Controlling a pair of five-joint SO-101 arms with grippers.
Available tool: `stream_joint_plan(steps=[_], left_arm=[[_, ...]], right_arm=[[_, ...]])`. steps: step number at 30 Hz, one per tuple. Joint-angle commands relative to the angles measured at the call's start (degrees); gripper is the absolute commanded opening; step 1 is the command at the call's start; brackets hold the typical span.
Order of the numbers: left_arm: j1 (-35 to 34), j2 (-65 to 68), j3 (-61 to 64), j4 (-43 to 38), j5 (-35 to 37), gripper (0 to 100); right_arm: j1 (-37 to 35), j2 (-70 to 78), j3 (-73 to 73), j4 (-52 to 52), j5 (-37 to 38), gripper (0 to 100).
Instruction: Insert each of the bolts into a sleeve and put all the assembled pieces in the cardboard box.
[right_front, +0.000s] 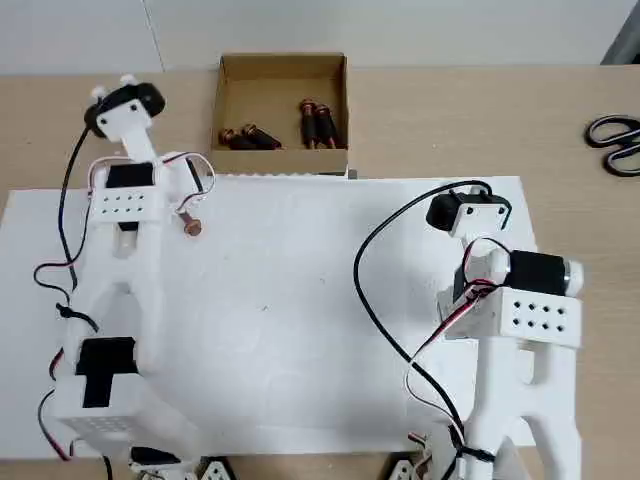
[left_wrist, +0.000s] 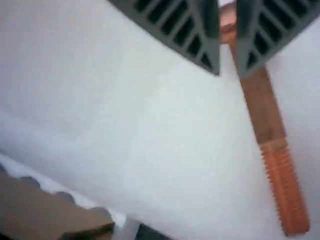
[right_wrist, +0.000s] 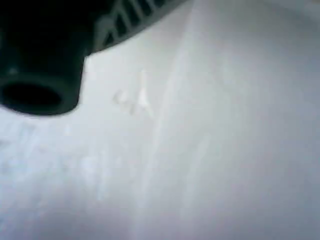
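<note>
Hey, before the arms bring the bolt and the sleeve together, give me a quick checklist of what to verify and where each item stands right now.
1. Copper bolt secure in the left gripper: not ok, it still lies on the white sheet beneath the fingers.
2. Black sleeve secure in the right gripper: ok, held above the white sheet.
3. Sleeve bore free: ok, it looks dark and empty.
4. Bolt lined up with the bore: not ok, the two grippers are far apart in the high view.
5. Cardboard box ready: ok, open, four assembled pieces inside, room left.
</note>
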Motion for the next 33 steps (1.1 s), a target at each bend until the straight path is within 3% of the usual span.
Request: stream_joint_plan(steps=[1, 6, 13, 26, 33], left_arm=[[0.09, -3.08, 2.15, -4.31, 2.64, 2], [0.09, -3.08, 3.30, -6.15, 2.81, 3], [-0.26, -3.08, 3.38, -6.15, 2.90, 20], [-5.63, 1.76, 3.30, -5.89, 2.73, 20], [-4.04, 3.43, 3.12, -5.98, 2.64, 20]], right_arm=[[0.48, -1.27, -0.26, -0.75, -0.35, 0.4], [0.48, -1.27, -0.26, -0.75, -0.35, 0.4], [0.48, -1.27, -0.26, -0.75, -0.35, 0.4], [0.48, -1.27, -0.26, -0.75, -0.35, 0.3], [0.48, -1.27, -0.26, -0.75, -0.44, 0.3]])
